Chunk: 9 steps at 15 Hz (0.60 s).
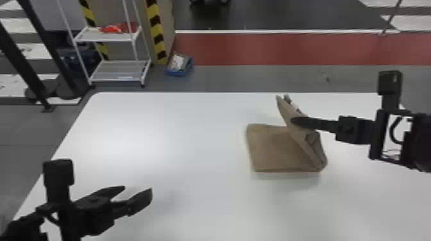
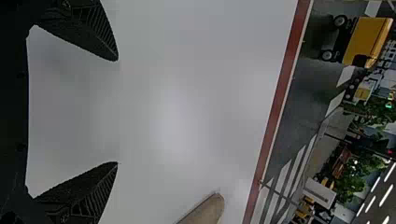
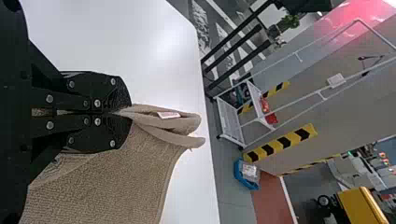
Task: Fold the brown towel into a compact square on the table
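"Where was the brown towel (image 1: 272, 149)?"

"On the right half of the white table (image 1: 192, 134), about midway between its near and far edges. The left part lay flat; the right part stood up, leaning over toward the left."

"And what held it up?"

"The right gripper (image 1: 293, 121), its fingers closed together on a pinch of layered cloth, with a small pale label (image 3: 168, 115) just beyond the tips. The left gripper (image 1: 138, 188) was over the near left of the table, fingers wide apart, nothing between them."

"So how far along was the job?"

"Well along, I'd have said. The raised part had several layers in it, so some folding looked done, and the outline was already small. What was left, as I judged it, was to lay that flap down over the flat part, let go and press it smooth."

"Was it square yet?"

"No, not with that flap up. Whether its edges would meet the flat part's, I couldn't tell."
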Available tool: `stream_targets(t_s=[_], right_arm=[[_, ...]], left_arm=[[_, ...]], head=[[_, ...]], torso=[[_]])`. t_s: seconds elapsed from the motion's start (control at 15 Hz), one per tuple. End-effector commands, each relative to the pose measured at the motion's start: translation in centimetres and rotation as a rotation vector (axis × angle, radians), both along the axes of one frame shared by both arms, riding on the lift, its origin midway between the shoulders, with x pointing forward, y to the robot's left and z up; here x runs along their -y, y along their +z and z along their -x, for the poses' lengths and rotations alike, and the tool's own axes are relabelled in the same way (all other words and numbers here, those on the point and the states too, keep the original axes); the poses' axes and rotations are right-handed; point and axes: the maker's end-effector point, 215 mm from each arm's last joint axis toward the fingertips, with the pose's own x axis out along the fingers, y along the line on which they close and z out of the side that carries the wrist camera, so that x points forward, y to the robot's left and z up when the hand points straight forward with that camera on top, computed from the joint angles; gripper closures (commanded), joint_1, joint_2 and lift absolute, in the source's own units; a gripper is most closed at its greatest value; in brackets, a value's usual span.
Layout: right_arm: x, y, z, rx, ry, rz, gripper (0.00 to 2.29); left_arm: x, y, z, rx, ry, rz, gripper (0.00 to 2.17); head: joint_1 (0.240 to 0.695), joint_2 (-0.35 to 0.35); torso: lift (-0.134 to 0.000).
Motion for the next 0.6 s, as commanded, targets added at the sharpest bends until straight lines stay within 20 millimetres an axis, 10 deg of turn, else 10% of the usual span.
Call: stream_targets(t_s=[0.0, 0.53], right_arm=[[-2.1, -1.2, 0.4, -0.01, 0.036, 0.031, 1.24], [-6.8, -4.4, -0.4, -0.004, 0.101, 0.091, 1.24]], left_arm=[[0.2, -0.2, 0.0, -0.004, -0.002, 0.001, 0.09], [0.2, -0.8, -0.2, -0.008, 0.0, 0.006, 0.09]], head=[[0.695, 0.069], [0.695, 0.132]], torso=[[-0.123], [-0.123]])
